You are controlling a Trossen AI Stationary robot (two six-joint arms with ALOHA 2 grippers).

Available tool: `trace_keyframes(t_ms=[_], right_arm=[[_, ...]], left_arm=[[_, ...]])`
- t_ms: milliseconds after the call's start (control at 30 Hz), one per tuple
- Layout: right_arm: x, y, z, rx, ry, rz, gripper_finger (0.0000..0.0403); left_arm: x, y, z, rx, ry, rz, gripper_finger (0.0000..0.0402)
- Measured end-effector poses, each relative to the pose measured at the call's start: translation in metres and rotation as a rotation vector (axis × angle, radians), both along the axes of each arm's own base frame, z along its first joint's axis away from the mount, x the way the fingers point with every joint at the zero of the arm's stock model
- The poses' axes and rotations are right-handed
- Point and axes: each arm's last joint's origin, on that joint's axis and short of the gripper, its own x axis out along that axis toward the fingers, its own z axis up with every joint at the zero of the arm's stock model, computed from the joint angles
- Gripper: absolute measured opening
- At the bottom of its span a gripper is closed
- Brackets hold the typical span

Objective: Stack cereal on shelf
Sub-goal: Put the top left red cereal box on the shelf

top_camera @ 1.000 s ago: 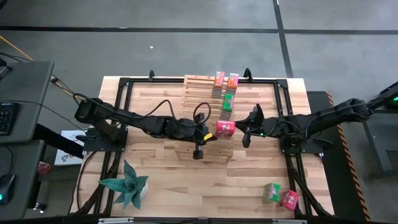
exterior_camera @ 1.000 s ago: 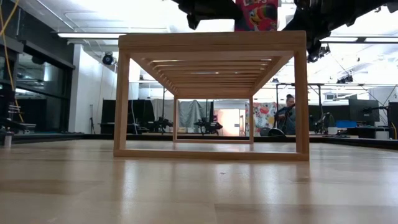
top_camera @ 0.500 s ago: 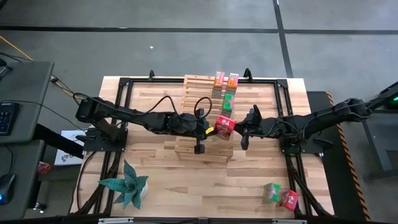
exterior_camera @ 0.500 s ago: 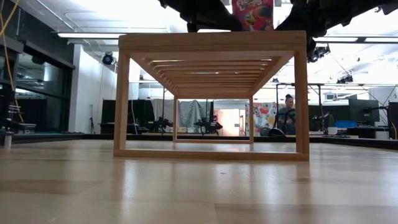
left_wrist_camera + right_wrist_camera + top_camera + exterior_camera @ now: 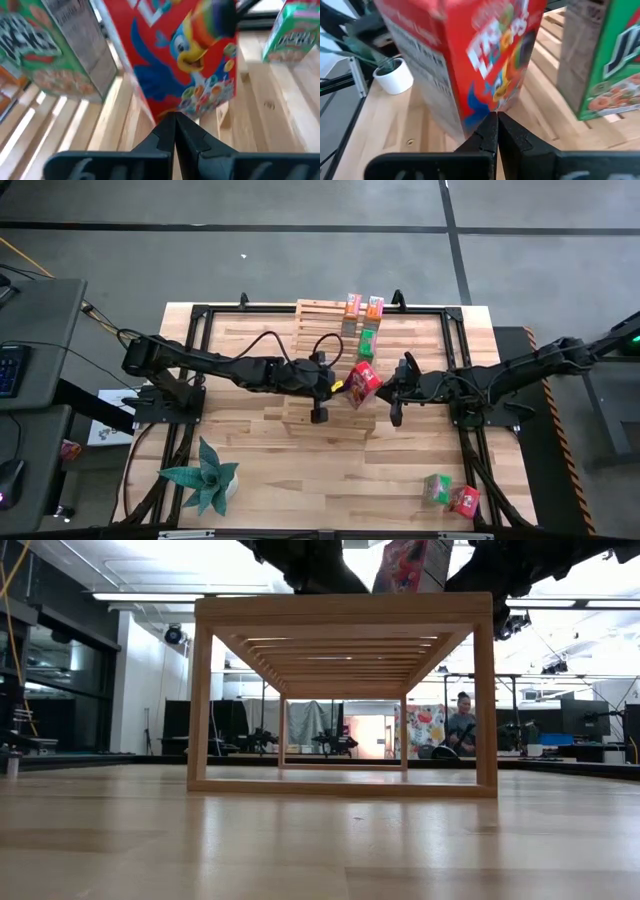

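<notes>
From above, a red cereal box point(image 5: 362, 383) tilts on the shelf point(image 5: 318, 330), left gripper point(image 5: 333, 385) at its nine o'clock, right gripper point(image 5: 385, 390) at three, both closed, neither gripping. Green box point(image 5: 367, 344) at twelve, two orange boxes point(image 5: 363, 306) beyond. Low view: the red box point(image 5: 405, 565) leans atop the shelf point(image 5: 340, 610). Wrist views: closed fingertips point(image 5: 175, 127) point(image 5: 492, 130) meet its edge.

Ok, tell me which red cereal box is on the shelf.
The red box between the two shut grippers, tilted on the shelf. The other red box lies on the table's near right corner beside a green one.
</notes>
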Motion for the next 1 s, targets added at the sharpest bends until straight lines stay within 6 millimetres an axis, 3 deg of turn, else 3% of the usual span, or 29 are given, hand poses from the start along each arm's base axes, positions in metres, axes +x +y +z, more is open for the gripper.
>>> trace_keyframes(t_ms=[367,1000], right_arm=[[-0.002,0.011,0.000,0.013,-0.008,0.016,0.0000],[-0.003,0.013,0.001,0.068,-0.016,0.028,0.0000]], left_arm=[[-0.002,-0.003,-0.003,0.001,0.026,0.028,0.0000],[0.003,0.018,0.003,0.034,-0.042,0.042,0.0000]])
